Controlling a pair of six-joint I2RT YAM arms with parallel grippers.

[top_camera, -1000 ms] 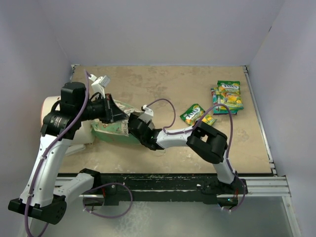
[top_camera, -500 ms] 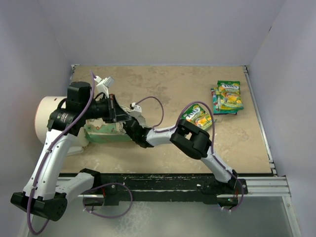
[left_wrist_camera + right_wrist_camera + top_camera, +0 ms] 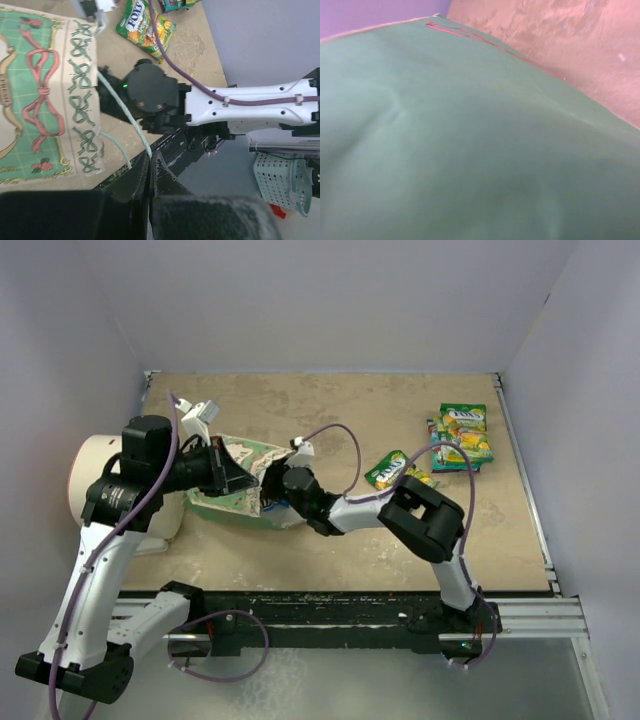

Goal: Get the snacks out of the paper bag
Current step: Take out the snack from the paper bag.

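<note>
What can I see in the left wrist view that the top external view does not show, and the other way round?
Only left wrist: pink bows printed on the paper bag, its string handle pinched in the left hand, a pale basket. Only top external: the white cylinder. Both: the bag, one green-yellow packet, the right arm reaching to the bag.

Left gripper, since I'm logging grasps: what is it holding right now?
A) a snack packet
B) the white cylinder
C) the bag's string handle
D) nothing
C: in the left wrist view the left gripper is shut on the mint string handle that runs out from the bag.
</note>
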